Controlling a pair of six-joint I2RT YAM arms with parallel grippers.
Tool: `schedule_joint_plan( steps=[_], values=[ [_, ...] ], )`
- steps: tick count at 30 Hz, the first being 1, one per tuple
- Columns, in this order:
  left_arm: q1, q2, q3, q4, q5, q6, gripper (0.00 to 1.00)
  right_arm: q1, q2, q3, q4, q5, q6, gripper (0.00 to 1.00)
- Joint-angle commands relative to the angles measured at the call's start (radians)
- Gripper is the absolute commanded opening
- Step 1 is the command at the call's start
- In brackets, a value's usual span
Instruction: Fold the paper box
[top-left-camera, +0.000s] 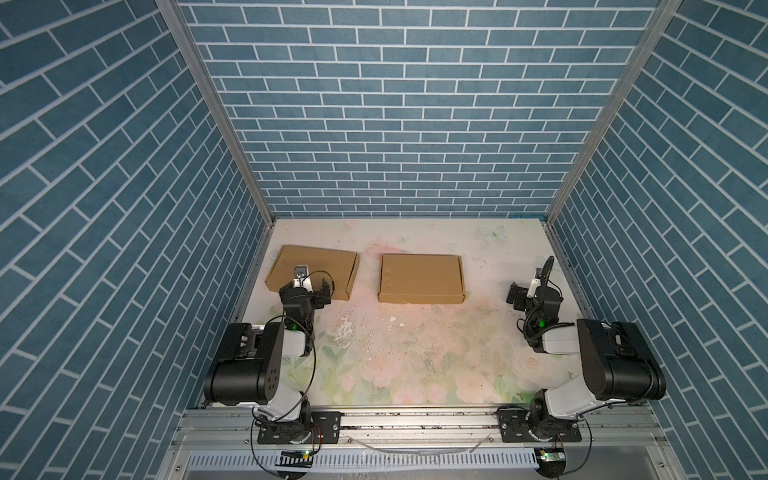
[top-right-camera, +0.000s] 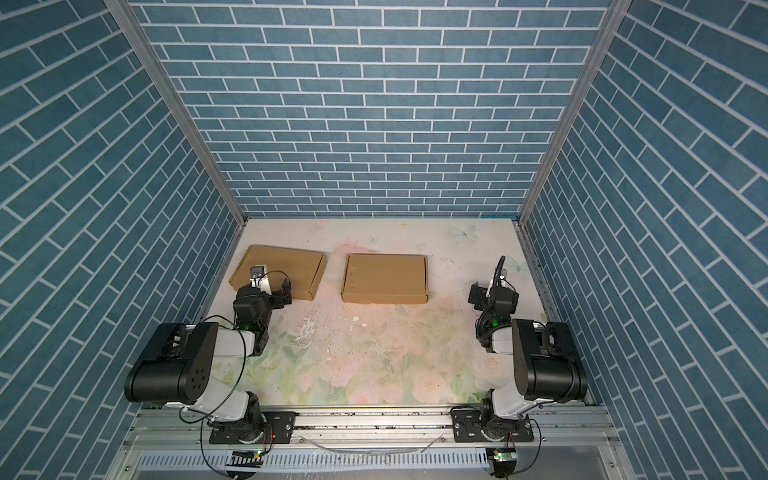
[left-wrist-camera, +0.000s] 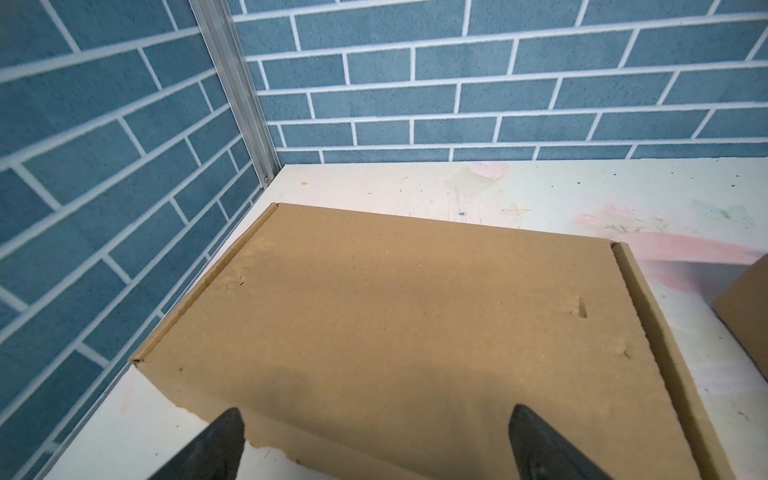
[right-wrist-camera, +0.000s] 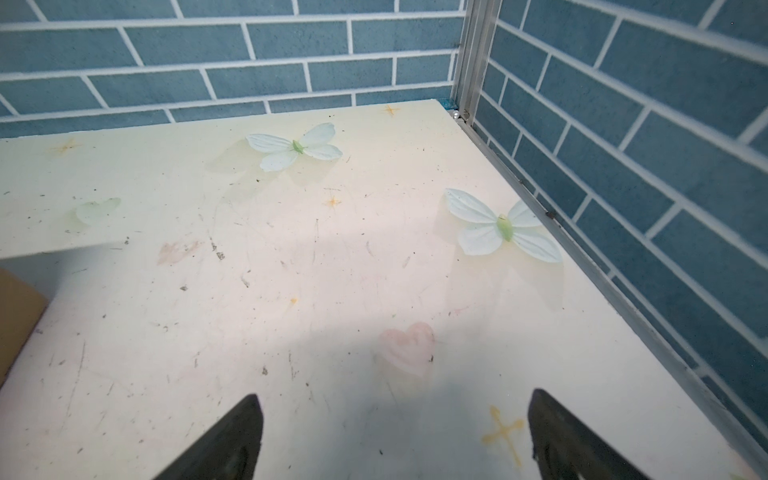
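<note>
The paper box (top-left-camera: 419, 277) lies closed on the desk (top-left-camera: 415, 353). Left of it, my left tool (left-wrist-camera: 376, 411) hangs wide open and empty over a second box (left-wrist-camera: 415, 311). Right of it, my right tool (right-wrist-camera: 395, 395) hangs just as open and empty over bare table, I suppose to stay clear.

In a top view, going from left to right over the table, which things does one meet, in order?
left cardboard box → middle cardboard box → right end effector, open over bare table.

Bright, even light; soft shadow beneath the right pincer (right-wrist-camera: 392, 399).
</note>
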Motion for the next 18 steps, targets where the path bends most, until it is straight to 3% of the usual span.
schedule_joint_plan(
  steps=[1, 18],
  values=[
    [-0.006, -0.008, 0.011, -0.03, -0.014, 0.004, 0.99, -0.003, 0.002, 0.032, -0.002, 0.003, -0.025, 0.99],
    [-0.012, -0.009, 0.01, -0.028, -0.022, 0.007, 1.0, -0.003, 0.004, 0.041, -0.018, -0.009, -0.03, 0.99]
  ],
)
